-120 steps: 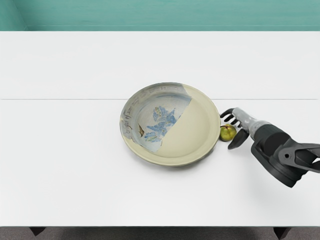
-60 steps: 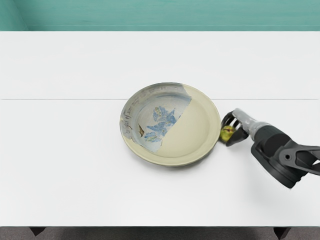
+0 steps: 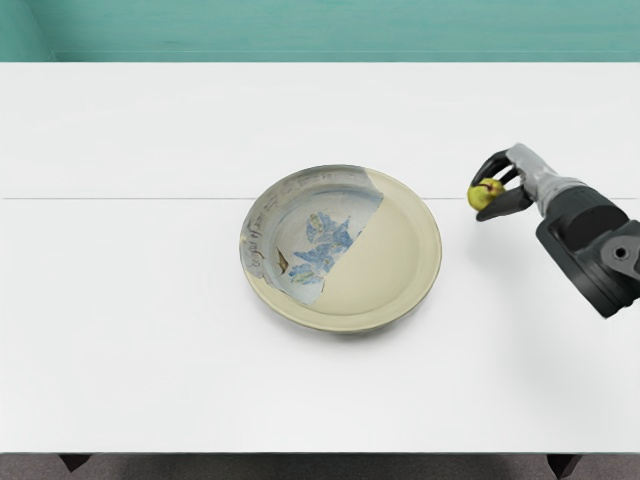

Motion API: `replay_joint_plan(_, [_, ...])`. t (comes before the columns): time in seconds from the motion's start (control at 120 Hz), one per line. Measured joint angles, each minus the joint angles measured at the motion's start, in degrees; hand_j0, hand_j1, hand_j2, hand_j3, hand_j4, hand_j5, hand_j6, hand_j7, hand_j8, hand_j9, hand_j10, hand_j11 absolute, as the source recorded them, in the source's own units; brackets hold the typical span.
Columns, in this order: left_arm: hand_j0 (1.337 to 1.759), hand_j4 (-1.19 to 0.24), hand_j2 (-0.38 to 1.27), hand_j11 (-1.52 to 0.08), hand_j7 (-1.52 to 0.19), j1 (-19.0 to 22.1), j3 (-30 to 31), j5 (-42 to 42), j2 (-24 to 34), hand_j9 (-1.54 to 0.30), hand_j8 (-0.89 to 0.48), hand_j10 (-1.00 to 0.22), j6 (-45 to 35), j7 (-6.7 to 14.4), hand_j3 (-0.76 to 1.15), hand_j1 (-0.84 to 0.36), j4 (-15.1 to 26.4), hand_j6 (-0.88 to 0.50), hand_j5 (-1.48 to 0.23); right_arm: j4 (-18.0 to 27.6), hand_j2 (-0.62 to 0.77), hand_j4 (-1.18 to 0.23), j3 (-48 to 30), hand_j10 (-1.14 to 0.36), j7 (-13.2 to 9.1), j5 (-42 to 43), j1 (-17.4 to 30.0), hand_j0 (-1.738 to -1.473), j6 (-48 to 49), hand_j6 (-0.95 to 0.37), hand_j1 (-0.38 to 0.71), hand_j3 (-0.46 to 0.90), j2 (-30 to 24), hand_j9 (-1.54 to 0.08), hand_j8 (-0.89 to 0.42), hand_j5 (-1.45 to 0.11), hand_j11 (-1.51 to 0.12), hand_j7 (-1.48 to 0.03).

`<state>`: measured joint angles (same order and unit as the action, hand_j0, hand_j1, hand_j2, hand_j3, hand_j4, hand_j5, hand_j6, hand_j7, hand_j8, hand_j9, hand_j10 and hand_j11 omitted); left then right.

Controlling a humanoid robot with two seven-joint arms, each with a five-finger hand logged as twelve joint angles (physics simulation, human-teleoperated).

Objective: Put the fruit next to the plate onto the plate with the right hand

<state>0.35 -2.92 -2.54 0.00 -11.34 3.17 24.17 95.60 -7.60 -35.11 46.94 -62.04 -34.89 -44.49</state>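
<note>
Open surface (image 3: 460, 250) separates the plate (image 3: 400, 260) from the right hand (image 3: 503, 186) gripping the fruit (image 3: 486, 194) at its two o'clock; only the rim intervenes.

Right hand (image 3: 497, 188), black jointed fingers (image 3: 489, 166), pale grey wrist (image 3: 535, 171), bulky dark grey forearm (image 3: 590, 242)

Plate (image 3: 400, 262) at mid-worktop (image 3: 150, 330), fruit (image 3: 485, 194) beyond its rim at 2 o'clock.
The plate sits near the worktop's centre. The fruit is outside it, at about 2 o'clock from the plate's middle and apart from the rim, wrapped in the fingers of the right robot hand (image 3: 503, 185), whose arm comes in from the 3 o'clock edge.
</note>
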Motion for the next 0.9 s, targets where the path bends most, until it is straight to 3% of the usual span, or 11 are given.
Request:
replay_joint_plan(0.075, [1.658, 0.00, 0.00, -0.01, -0.01, 0.0, 0.0, 0.0, 0.0, -0.01, 0.00, 0.00, 0.0, 0.0, 0.00, 0.34, 0.0, 0.00, -0.01, 0.0, 0.28, -0.77, -5.4, -0.83, 0.0, -1.9, 0.0, -1.645, 4.1, -0.35, 0.34, 0.00, -1.7, -1.16, -0.35, -1.15, -1.16, -1.13])
replay_joint_plan(0.192, [1.658, 0.00, 0.00, -0.01, -0.01, 0.0, 0.0, 0.0, 0.0, -0.01, 0.00, 0.00, 0.0, 0.0, 0.00, 0.34, 0.0, 0.00, -0.01, 0.1, 0.28, -0.78, -11.8, -0.85, 0.0, -8.4, -0.1, -1.645, 20.6, -0.35, 0.33, 0.00, -3.6, -1.16, -0.35, -1.14, -1.16, -1.13])
replay_joint_plan(0.425, [1.658, 0.00, 0.00, -0.01, -0.01, 0.0, 0.0, 0.0, 0.0, -0.01, 0.00, 0.00, 0.0, 0.0, 0.00, 0.34, 0.0, 0.00, -0.01, 0.1, 0.32, -0.80, -15.1, -0.85, 0.0, -22.9, -0.3, -1.646, 44.2, -0.34, 0.35, 0.00, -2.3, -1.17, -0.34, -1.16, -1.17, -1.13])
replay_joint_plan(0.633, [1.658, 0.00, 0.00, -0.01, -0.01, 0.0, 0.0, 0.0, 0.0, -0.01, 0.00, 0.00, 0.0, 0.0, 0.00, 0.34, 0.0, 0.00, -0.01, -2.4, 0.36, -0.78, -15.6, -0.85, 0.0, -24.8, -0.5, -1.646, 46.2, -0.32, 0.39, 0.00, 6.5, -1.17, -0.32, -1.18, -1.17, -1.13])
replay_joint_plan(0.9, [1.658, 0.00, 0.00, -0.01, -0.01, 0.0, 0.0, 0.0, 0.0, -0.01, 0.00, 0.00, 0.0, 0.0, 0.00, 0.34, 0.0, 0.00, -0.01, -4.0, 0.29, -0.83, -16.0, -0.86, 0.1, -19.6, -0.5, -1.644, 41.7, -0.36, 0.34, 0.00, 9.2, -1.16, -0.35, -1.15, -1.16, -1.13])
